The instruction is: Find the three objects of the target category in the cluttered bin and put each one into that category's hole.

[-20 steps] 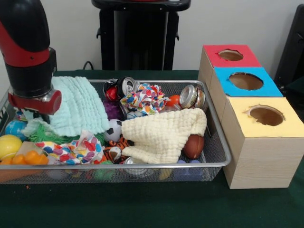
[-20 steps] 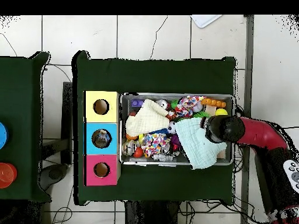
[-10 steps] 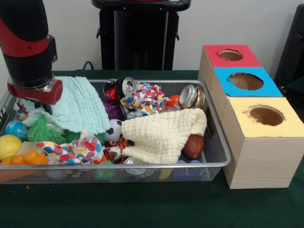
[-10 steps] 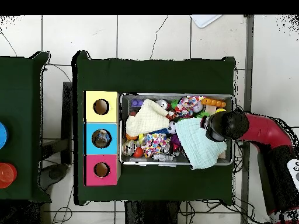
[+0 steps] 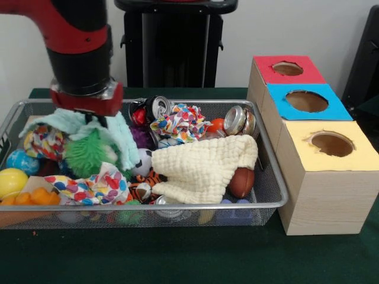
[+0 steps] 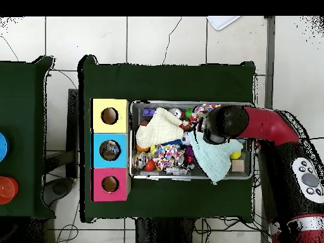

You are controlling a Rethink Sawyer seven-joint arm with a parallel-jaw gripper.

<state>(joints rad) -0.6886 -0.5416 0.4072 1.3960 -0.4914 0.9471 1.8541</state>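
Note:
The wire mesh bin lies full of clutter on the green table; it also shows in the overhead view. My gripper is raised above the bin's left part, shut on a pale green cloth, which is bunched and lifted under it. In the overhead view the gripper sits at the edge of that cloth. No clear plastic bottle shows among the clutter. The blue-surround hole is the middle one on the wooden boxes right of the bin, also seen from overhead.
A cream knitted cloth covers the bin's middle. Dented silver cans lie at the back. A green spiky ball, a yellow ball and a brown football show. The red hole and the yellow hole flank the blue one.
My gripper has moved right in the front view, dragging the pale green cloth with it. The cloth is now bunched up, and the green spiky ball and a patterned cloth are uncovered.

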